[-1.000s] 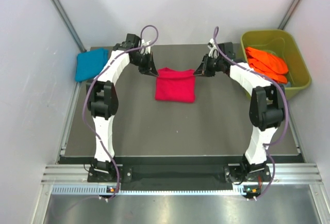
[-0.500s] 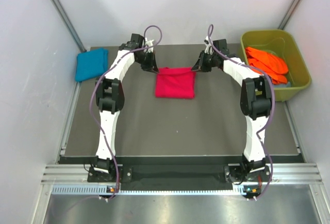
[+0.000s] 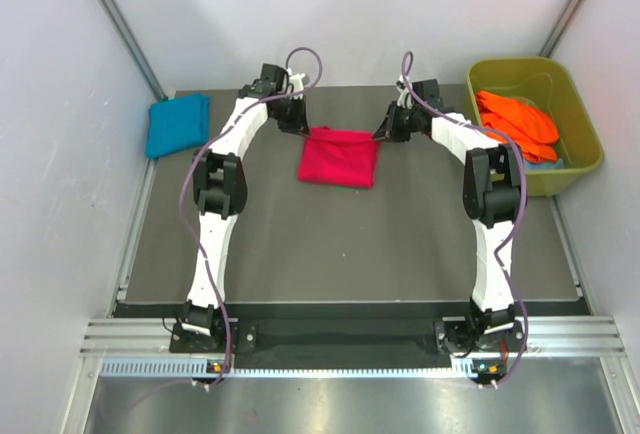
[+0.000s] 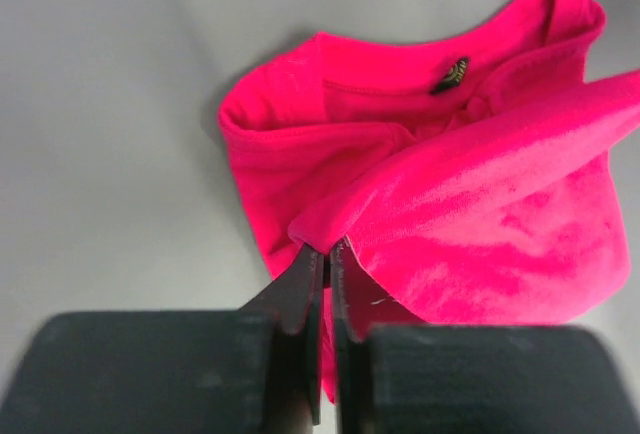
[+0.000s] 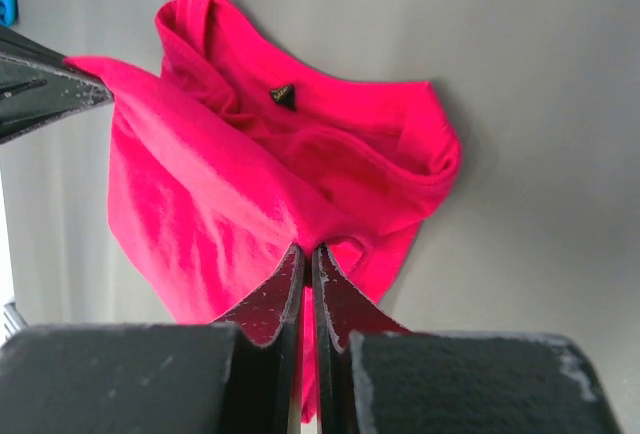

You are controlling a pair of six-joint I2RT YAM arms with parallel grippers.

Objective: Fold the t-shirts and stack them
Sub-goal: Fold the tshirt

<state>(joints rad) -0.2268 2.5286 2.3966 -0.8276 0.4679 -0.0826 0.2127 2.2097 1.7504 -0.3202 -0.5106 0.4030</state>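
T-shirt (image 3: 339, 158), crimson-pink, pinched by left gripper (image 4: 327, 247), right gripper (image 5: 307, 250); underside hidden.

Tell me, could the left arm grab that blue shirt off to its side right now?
Probably not yet. The left gripper is shut on a corner of the pink t-shirt, so it would have to let go first. Otherwise the way to the teal t-shirt looks free.
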